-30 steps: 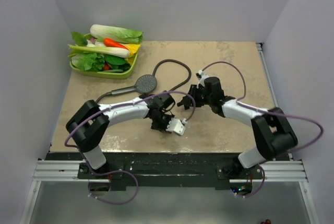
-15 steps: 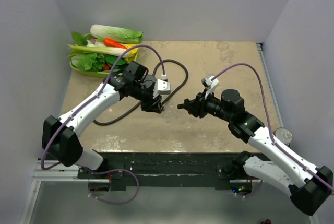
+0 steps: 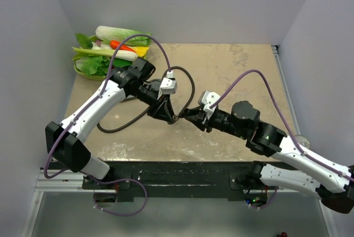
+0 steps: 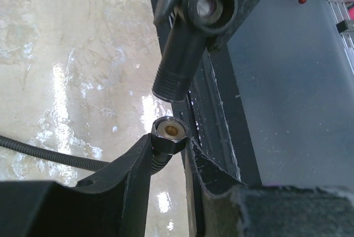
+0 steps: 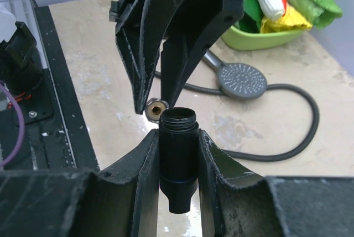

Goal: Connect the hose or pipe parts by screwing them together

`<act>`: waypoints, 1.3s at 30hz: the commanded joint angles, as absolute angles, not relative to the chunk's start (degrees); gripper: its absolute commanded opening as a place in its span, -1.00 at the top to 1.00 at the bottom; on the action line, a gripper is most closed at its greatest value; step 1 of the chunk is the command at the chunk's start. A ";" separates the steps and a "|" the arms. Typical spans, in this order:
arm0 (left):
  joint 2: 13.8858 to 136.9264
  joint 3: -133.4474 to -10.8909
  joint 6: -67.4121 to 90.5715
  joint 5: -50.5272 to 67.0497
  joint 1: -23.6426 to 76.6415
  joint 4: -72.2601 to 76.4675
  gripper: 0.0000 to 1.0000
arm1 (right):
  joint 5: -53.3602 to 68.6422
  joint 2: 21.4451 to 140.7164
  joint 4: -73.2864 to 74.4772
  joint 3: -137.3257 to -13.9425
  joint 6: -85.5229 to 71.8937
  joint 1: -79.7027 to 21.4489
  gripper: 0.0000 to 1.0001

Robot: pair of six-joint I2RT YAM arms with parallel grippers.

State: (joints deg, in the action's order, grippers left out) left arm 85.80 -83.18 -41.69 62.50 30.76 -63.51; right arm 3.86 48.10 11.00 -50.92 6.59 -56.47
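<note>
- Firstly, a lime-green tray point(image 5: 260, 39) at the far left corner held glossy vegetables: a pale cabbage point(image 3: 123, 34), an orange carrot point(image 3: 121, 45) and leafy greens point(image 3: 95, 66), heaped above its rim.
- The table point(image 3: 238, 66) had a beige, marbled, shiny top.
- The hose point(image 4: 50, 152) was thin, dark and finely ribbed. It lay in loops over the middle of the table and ended in a six-sided end nut point(image 4: 168, 133) with a brass-coloured bore.
- The left gripper point(image 4: 168, 146) had its fingers narrowed onto that end nut and held it above the near middle of the table.
- The right gripper point(image 5: 177, 137) was closed narrowly around a fitting point(image 5: 178, 157), a smooth dark tube with a threaded, open end.
- The nut and the threaded end stood just beside each other with a small gap between them and were not engaged.
- The shower head point(image 5: 241, 79), dark grey with a round dimpled face, lay flat on the table beyond the grippers, near the tray.
</note>
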 commanded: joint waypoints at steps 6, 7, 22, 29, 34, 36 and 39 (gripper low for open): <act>85.26 -84.81 -47.99 65.66 30.32 -70.22 1.00 | 5.27 50.09 14.85 -60.20 16.52 -58.36 1.00; 85.17 -84.90 -47.73 65.57 30.32 -70.22 1.00 | 5.45 51.05 15.29 -60.64 16.70 -58.62 1.00; 83.50 -85.61 -43.60 66.45 30.32 -68.12 1.00 | 7.38 55.11 18.29 -62.58 18.28 -61.61 1.00; 83.15 -85.60 -43.95 65.92 31.37 -68.82 1.00 | 8.61 55.98 16.79 -62.31 17.49 -61.61 1.00; 82.62 -85.08 -43.77 64.95 32.70 -68.29 1.00 | 9.40 56.60 16.43 -62.84 17.40 -61.61 1.00; 82.53 -85.25 -43.77 64.78 32.78 -68.29 1.00 | 9.58 57.04 16.61 -63.19 17.31 -61.61 1.00; 82.27 -85.43 -43.68 64.60 33.05 -68.20 1.00 | 9.67 57.04 16.35 -63.19 17.40 -61.61 1.00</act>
State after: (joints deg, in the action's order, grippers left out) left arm 84.66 -83.44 -44.12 61.69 32.42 -68.73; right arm 8.36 56.86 20.16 -60.53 17.52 -61.39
